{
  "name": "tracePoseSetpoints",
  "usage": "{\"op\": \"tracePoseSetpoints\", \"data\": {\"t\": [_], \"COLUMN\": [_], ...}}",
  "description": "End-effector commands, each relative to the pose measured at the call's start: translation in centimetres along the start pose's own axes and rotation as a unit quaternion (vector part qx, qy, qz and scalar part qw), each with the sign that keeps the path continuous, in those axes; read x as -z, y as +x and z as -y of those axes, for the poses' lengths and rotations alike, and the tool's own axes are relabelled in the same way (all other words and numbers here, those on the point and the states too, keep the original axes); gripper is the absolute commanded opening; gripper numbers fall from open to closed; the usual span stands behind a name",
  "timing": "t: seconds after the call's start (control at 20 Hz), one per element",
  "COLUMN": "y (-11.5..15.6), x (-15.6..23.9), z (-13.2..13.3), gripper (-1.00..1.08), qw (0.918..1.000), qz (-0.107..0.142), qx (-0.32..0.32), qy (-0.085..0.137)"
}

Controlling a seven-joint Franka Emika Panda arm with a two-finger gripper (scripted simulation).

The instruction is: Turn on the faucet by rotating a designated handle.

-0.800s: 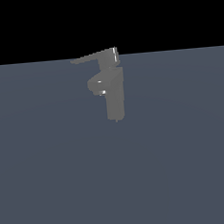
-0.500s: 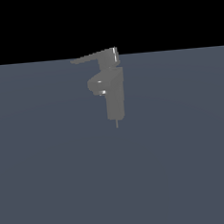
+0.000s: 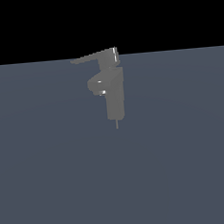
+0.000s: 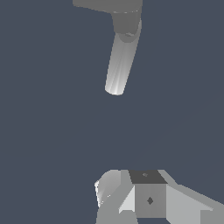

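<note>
The grey faucet stands upright well short of the far edge of the dark floor, its flat handle lying roughly level, tapering to a point toward the exterior view's left, while the gripper's opening cannot be told from either view.

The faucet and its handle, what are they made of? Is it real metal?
The faucet looks like grey brushed metal: bright glints sit on its spout and edges. The handle has the same dull grey sheen with a thin bright edge. It's a simulator render, so metal is only how it looks.
</note>
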State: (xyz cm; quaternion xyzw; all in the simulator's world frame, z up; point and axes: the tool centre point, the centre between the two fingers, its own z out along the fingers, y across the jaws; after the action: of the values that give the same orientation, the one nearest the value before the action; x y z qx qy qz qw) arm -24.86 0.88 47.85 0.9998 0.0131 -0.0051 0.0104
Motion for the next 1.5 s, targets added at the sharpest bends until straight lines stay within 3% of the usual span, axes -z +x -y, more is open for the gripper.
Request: {"op": "tracePoseSetpoints", "data": {"t": [0.0, 0.4, 0.8, 1.1, 1.45], "y": [0.1, 1.5, 4.6, 8.0, 12.0], "x": [0.0, 0.2, 0.5, 0.3, -0.4], "z": [0.0, 0.2, 0.5, 0.9, 1.3], "gripper": [-1.00, -1.00, -1.00, -1.00, -1.00], "qw": [1.0000, 0.9994, 0.9944, 0.9836, 0.9633], "qz": [0.000, 0.004, 0.015, 0.027, 0.044], "qx": [-0.002, -0.034, -0.102, -0.175, -0.261], "qy": [0.000, 0.009, 0.024, 0.036, 0.044]}}
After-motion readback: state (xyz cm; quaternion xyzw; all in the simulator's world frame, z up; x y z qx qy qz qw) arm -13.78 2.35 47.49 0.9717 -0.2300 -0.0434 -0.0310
